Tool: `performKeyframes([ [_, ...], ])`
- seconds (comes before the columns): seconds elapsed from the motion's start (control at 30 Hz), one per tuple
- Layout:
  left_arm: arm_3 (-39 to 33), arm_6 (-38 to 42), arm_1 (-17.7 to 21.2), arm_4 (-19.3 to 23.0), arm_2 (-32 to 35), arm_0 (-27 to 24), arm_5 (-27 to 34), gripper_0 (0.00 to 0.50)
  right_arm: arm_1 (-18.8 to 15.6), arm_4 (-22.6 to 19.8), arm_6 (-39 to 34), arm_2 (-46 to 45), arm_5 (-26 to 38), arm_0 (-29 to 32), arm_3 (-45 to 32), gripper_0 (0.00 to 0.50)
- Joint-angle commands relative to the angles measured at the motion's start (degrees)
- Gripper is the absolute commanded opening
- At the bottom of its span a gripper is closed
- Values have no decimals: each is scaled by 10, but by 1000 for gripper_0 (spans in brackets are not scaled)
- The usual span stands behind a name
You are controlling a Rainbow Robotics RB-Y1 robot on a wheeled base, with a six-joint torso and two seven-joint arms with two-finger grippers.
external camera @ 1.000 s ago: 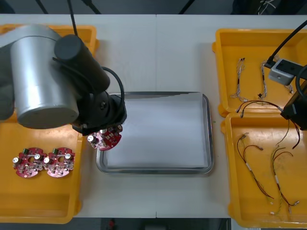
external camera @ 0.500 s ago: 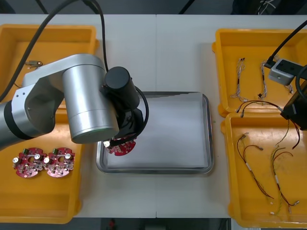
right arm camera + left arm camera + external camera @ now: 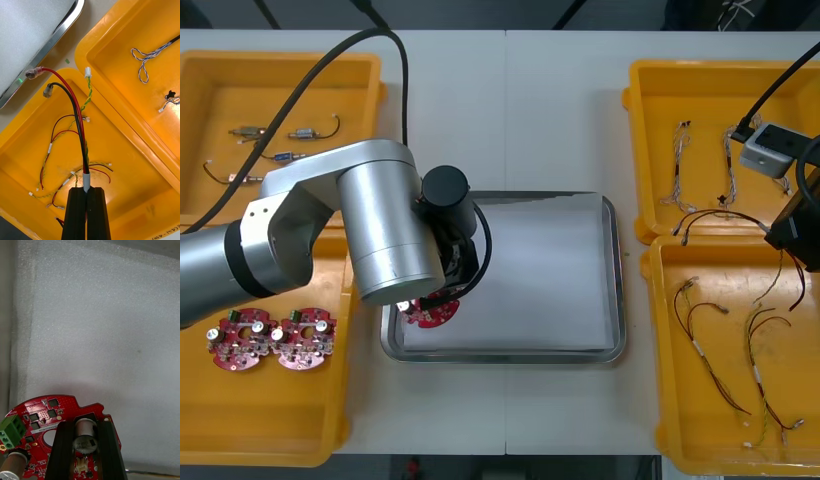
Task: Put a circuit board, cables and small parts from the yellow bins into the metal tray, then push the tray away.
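Clamping: left claw board, right claw cables.

An electronics workshop: yellow bins of cables and circuit boards on a table.

Shiny metal tray lined with matt white foam; glossy yellow plastic bins.

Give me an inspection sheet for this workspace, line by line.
Surface: light table.
Job's things: circuit board at metal tray's near left corner; two spare boards in near left bin; small metal parts in far left bin.
Clutter: nothing seen.
Grippers: left gripper, jaws shut on the circuit board; right gripper, jaws shut on a cable over near right bin.
Cables: loose cables there and in far right bin.
Surroundings: nothing seen.
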Motion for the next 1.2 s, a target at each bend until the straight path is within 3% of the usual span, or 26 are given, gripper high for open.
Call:
performKeyframes([
  [0.03, 12, -3, -16, -18, -17, -25, -32, 0, 2, -3, 12, 4, 2, -16, -12, 0],
  [0.63, 15, 13, -16, -16, -49, -25, -62, 7, 2, -3, 12, 4, 2, -16, -12, 0],
  [0.73, 15, 13, -16, -16, -52, -25, -62, 79, 2, -3, 12, 4, 2, -16, -12, 0],
  [0.8, 15, 13, -16, -18, -52, -25, -62, 217, 2, -3, 12, 4, 2, -16, -12, 0],
  [0.9, 15, 14, -16, -20, -52, -25, -62, 326, 2, -3, 12, 4, 2, -16, -12, 0],
  [1.0, 14, 13, -15, -27, -51, -25, -62, 407, 2, -3, 12, 4, 2, -16, -12, 0],
  [1.2, 6, 13, -10, -14, -23, -33, -54, 485, 2, -3, 12, 4, 2, -16, -12, 0],
])
